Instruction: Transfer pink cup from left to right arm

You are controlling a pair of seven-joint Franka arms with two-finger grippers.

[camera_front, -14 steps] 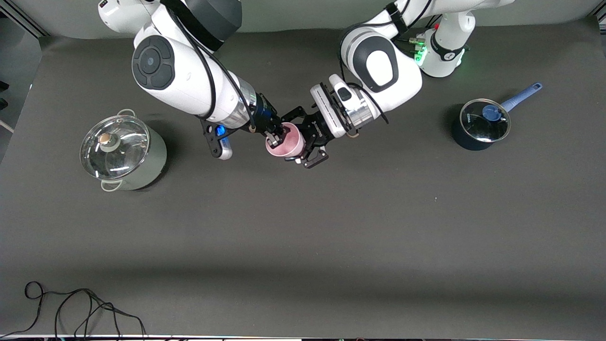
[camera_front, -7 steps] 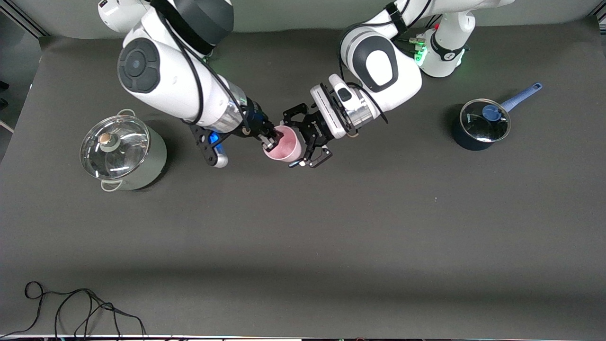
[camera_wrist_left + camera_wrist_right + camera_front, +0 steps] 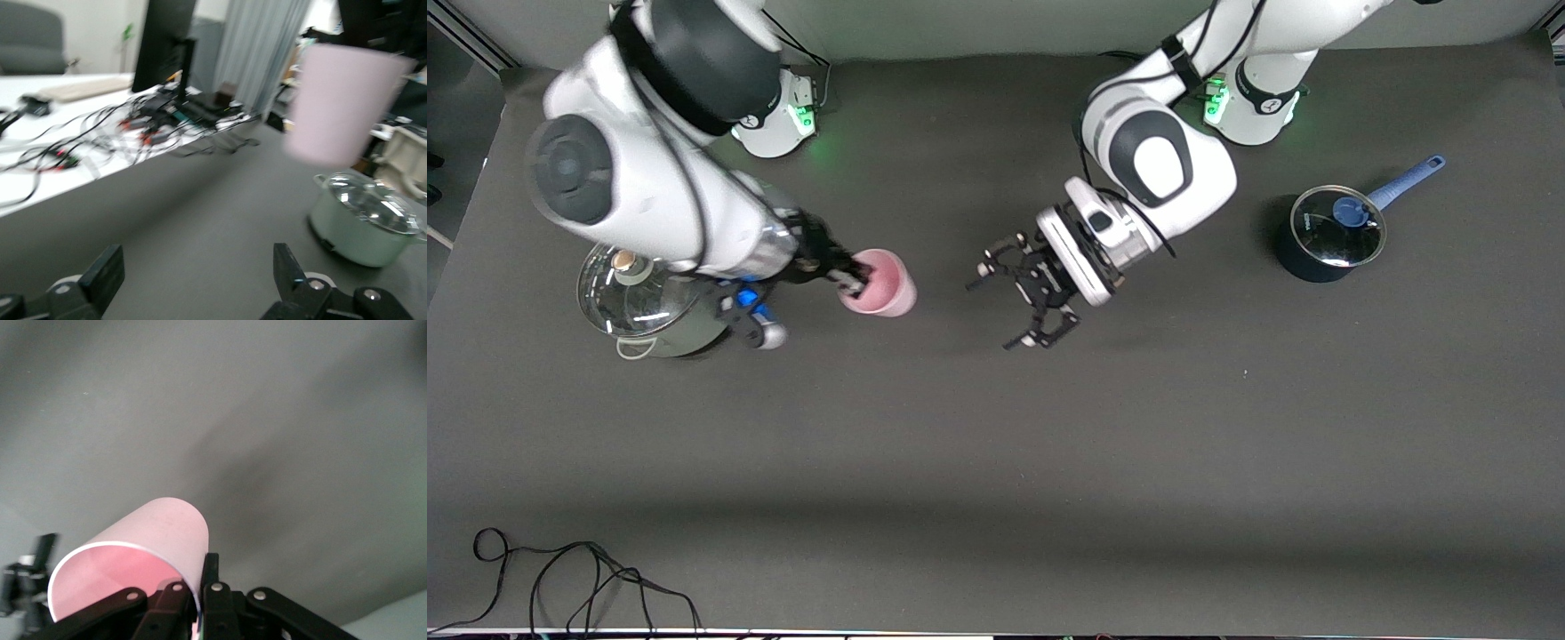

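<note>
The pink cup (image 3: pixel 885 286) is a small pale-pink tumbler, held tilted in the air over the table. My right gripper (image 3: pixel 855 283) is shut on its rim, one finger inside the cup and one outside. In the right wrist view the cup (image 3: pixel 143 543) fills the space just ahead of the right gripper (image 3: pixel 200 585). My left gripper (image 3: pixel 994 313) is open and empty, over the table's middle, a hand's width from the cup. In the left wrist view the cup (image 3: pixel 340 100) hangs ahead of the open left gripper (image 3: pixel 197 270), apart from it.
A pale-green pot with a glass lid (image 3: pixel 649 298) stands at the right arm's end, partly under that arm; it also shows in the left wrist view (image 3: pixel 360 223). A dark blue saucepan with a lid (image 3: pixel 1327 233) stands at the left arm's end. A black cable (image 3: pixel 560 578) lies near the front edge.
The cup has left my left gripper's jaws. My right arm has carried it away toward the green pot. My left gripper has drawn back a little, and opened wide.
</note>
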